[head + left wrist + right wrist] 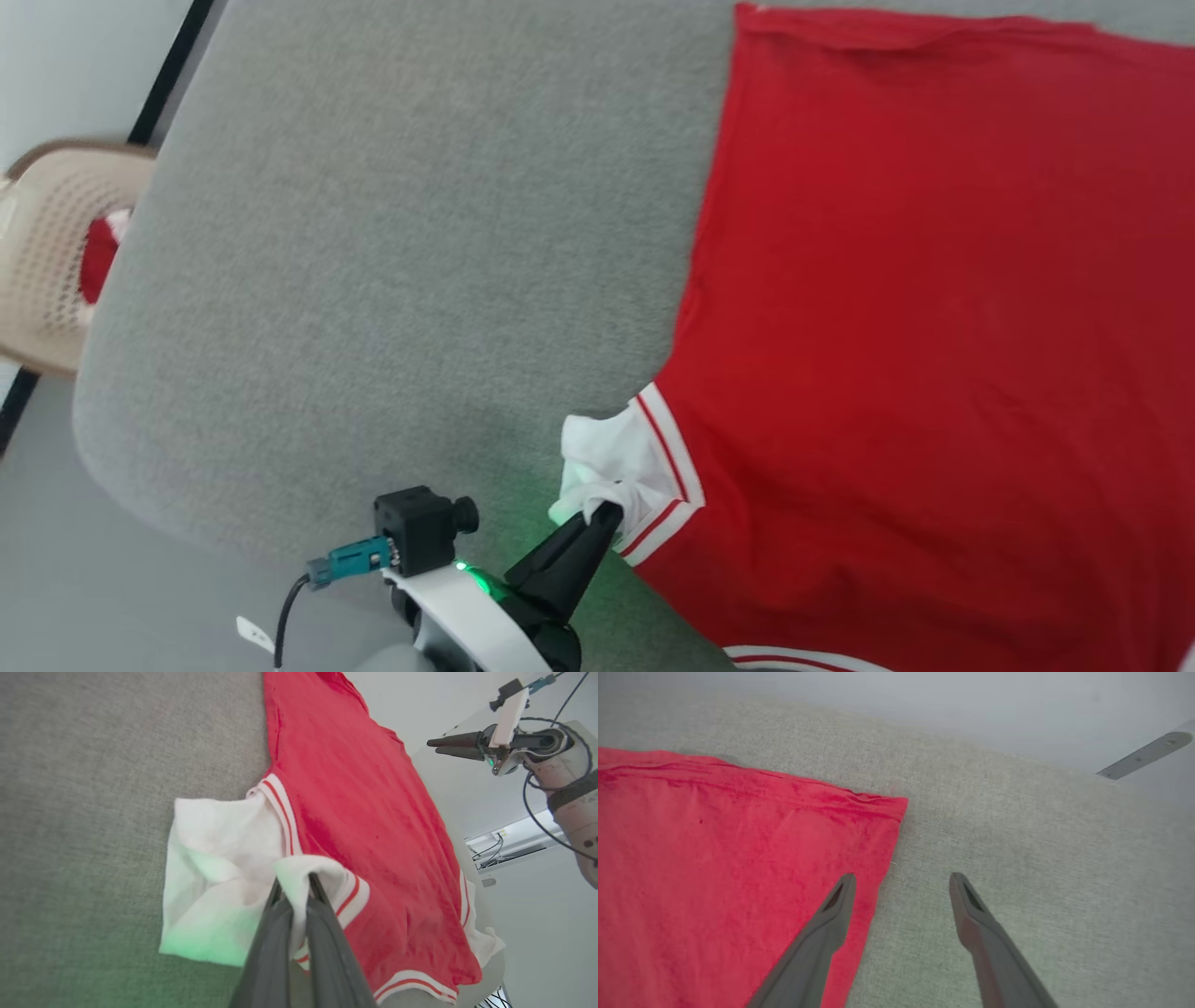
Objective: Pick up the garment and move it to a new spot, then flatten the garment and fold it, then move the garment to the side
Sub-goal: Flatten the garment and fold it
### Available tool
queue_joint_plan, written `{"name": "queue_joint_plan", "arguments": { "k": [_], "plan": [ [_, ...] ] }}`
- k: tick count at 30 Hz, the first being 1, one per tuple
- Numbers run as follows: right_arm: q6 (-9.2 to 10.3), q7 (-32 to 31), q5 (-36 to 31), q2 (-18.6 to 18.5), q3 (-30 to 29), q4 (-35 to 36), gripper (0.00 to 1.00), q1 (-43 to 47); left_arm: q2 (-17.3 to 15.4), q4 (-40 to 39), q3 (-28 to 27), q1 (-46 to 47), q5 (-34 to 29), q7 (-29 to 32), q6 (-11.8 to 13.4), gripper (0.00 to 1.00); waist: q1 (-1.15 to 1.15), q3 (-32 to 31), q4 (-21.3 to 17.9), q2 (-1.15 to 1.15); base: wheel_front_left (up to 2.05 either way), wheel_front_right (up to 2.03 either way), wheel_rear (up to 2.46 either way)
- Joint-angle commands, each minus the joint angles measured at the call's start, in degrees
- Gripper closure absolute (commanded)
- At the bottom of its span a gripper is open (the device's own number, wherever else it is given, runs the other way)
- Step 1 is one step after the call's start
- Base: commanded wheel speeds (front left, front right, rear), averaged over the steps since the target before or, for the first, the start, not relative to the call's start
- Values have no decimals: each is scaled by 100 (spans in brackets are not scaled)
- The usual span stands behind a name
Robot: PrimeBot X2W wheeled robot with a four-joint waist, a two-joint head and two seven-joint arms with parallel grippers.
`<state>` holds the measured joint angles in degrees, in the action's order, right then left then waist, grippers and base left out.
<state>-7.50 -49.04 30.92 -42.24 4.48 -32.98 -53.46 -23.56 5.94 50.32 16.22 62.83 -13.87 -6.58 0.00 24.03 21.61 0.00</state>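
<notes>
The garment (934,327) is lying spread on the grey surface (373,233), its red body stretching away ahead of your left pincer (607,511). That pincer is clamping the white sleeve (219,858), probably to fold it inward. Your right pincer (902,879) is hovering with its fingers apart, one finger above the garment's far edge, likely ready to pin the cloth.

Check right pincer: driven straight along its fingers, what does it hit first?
Probably the grey padded surface just beside the garment; the open right pincer straddles its edge, so one finger may catch red cloth first. Depth unclear.
</notes>
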Motion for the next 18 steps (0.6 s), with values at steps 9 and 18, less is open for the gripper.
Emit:
{"name": "queue_joint_plan", "arguments": {
  "k": [9, 18],
  "plan": [
    [3, -546, -291, -26, 444, -1094, 0, -576, 88, -83, 110, 251, -139, 10, -53, 100, 0, 504, 414, 0, 0, 0, 0],
    [4, -590, -35, 14, 1071, -1232, 100, -537, 127, -80, 102, 402, -114, -26, -80, 100, 0, 727, 338, 0, 0, 0, 0]
  ]
}}
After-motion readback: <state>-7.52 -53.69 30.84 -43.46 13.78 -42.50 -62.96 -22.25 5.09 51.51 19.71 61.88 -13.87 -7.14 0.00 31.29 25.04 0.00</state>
